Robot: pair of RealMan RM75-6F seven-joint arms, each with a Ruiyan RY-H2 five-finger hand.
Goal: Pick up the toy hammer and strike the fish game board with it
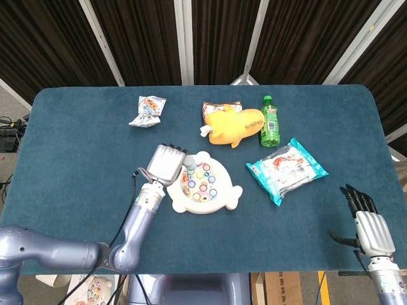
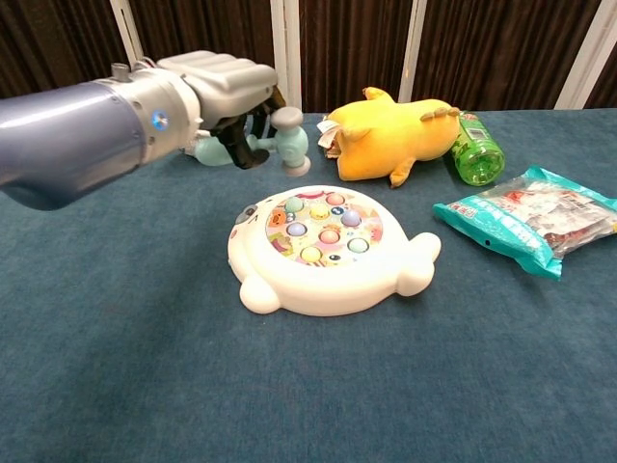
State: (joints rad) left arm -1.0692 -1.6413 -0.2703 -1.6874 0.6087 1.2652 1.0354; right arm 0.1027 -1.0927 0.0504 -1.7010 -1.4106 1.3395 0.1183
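The white fish-shaped game board [image 1: 205,183] [image 2: 328,251] with coloured round buttons lies in the middle of the blue table. My left hand [image 1: 165,163] [image 2: 224,92] grips the pale green handle of the toy hammer [image 2: 275,143] [image 1: 189,162]. The hammer's grey head hangs a little above the board's far left edge. My right hand [image 1: 367,220] is held above the table's front right corner, fingers straight and holding nothing; the chest view does not show it.
Behind the board lie a yellow plush toy [image 1: 234,125] [image 2: 390,138] and a green bottle [image 1: 270,121] [image 2: 477,149]. A blue snack bag [image 1: 286,168] [image 2: 530,217] sits to the right, a small packet [image 1: 147,111] at back left.
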